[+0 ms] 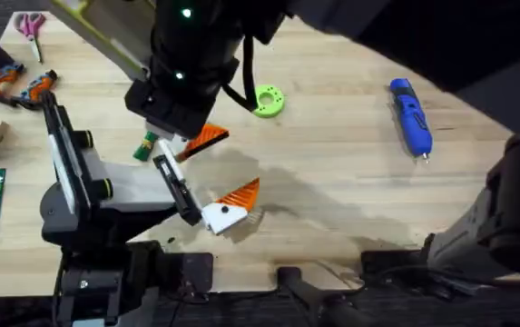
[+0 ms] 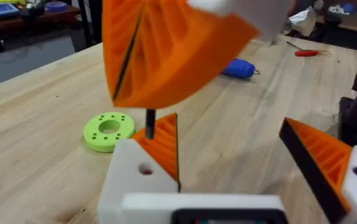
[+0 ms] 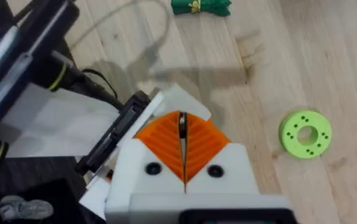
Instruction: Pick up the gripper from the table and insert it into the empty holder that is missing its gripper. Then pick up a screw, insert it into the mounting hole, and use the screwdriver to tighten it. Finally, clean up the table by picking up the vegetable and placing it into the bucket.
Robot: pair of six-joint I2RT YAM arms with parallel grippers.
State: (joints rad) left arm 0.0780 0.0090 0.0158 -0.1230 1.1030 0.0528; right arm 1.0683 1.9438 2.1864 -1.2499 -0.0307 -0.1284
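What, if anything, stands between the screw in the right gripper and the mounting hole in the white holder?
Nothing visible does. The screw hangs from the right gripper, just above the white holder. The short gap down to the mounting hole looks clear.

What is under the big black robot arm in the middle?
The small green vegetable pokes out beside it, with an orange wedge at its lower edge. The arm covers the table right beneath, so anything there is hidden.

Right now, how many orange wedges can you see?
4. The right claw bears two pressed together; the left claw bears two set apart. Others may be hidden under the arms.
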